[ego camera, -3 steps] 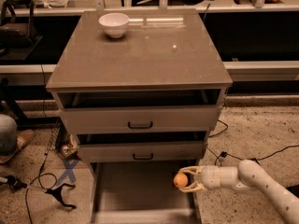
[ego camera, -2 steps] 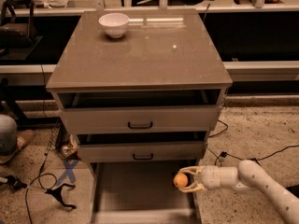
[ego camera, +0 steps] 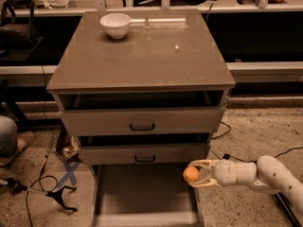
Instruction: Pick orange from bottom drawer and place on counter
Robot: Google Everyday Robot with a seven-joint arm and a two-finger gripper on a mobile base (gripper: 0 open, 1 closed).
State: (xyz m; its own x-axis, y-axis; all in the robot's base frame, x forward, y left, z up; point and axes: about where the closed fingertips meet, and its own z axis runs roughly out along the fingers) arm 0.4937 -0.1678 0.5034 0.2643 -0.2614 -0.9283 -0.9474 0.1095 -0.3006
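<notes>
The orange (ego camera: 191, 174) is a small round fruit held between the pale fingers of my gripper (ego camera: 195, 174), at the right rim of the open bottom drawer (ego camera: 142, 193). The gripper is shut on the orange. My white arm (ego camera: 265, 176) reaches in from the lower right. The bottom drawer is pulled out and its flat grey floor shows bare. The counter (ego camera: 142, 51) is the glossy grey-brown top of the cabinet, well above the gripper.
A white bowl (ego camera: 115, 24) sits at the counter's back left. The two upper drawers (ego camera: 142, 122) with dark handles stand slightly open. Cables and a blue cross mark (ego camera: 68, 173) lie on the floor at left.
</notes>
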